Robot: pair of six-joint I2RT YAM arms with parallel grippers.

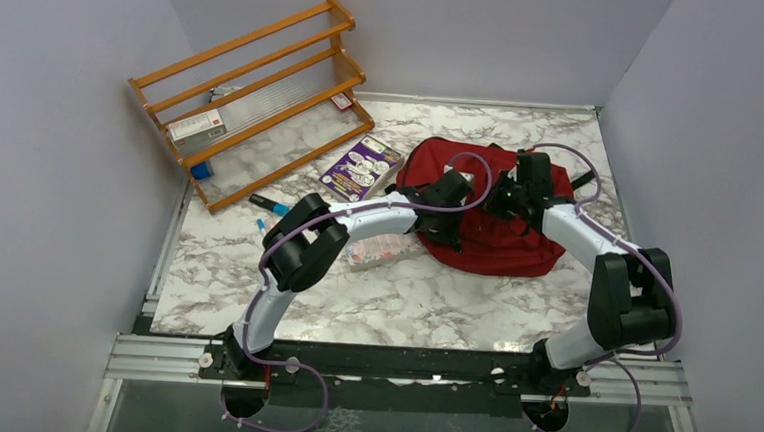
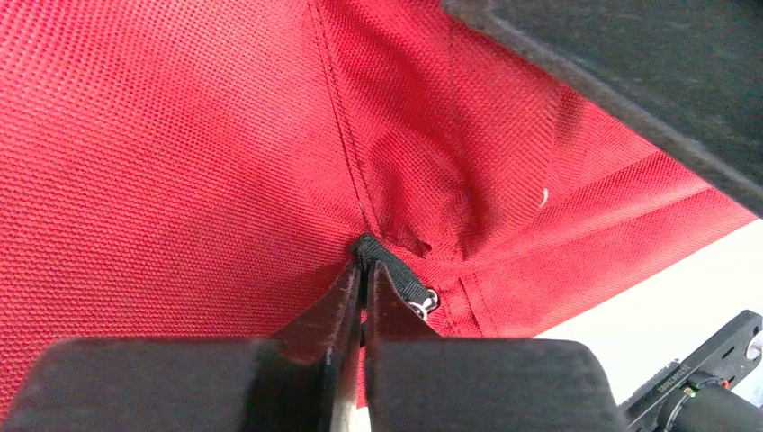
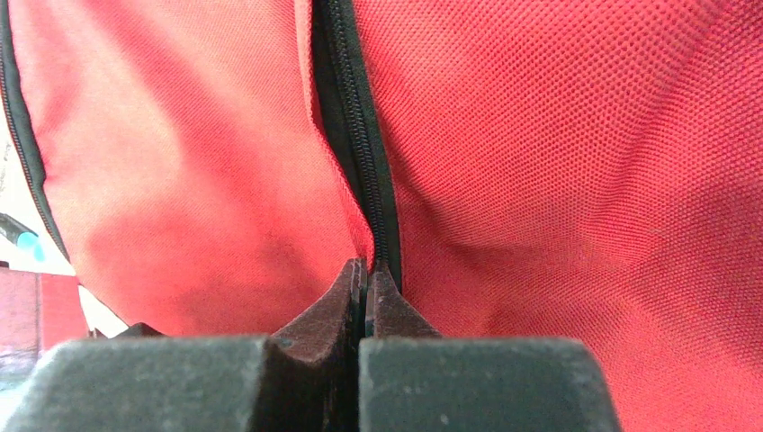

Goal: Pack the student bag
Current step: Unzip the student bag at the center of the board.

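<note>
**Red student bag lying flat, both end effectors pinched at its zipper**

The student bag (image 1: 486, 244), a dark red woven-fabric backpack with black trim, lies slumped on the far right-centre of the marble-patterned tabletop (image 1: 433, 299). Its cloth puckers and folds wherever it is touched, so it looks soft, light and shapeless. It will likely sag rather than hold an opening, and pulling on loose cloth would probably drag the whole bag. The firmer places to hold are the black zipper (image 3: 360, 135) tape and a black webbing tab (image 2: 400, 277) with a small metal ring.

The left end effector (image 2: 363, 270) is pressed nearly together, with the end of that tab seemingly caught at its tips. The right end effector (image 3: 366, 274) is pressed together on a fold of red cloth just beside the zipper.

A purple book (image 1: 361, 168) lies just left of the bag. A flat pale packet (image 1: 381, 249) lies under the left arm. A wooden rack (image 1: 256, 78) leans at the far left.
</note>
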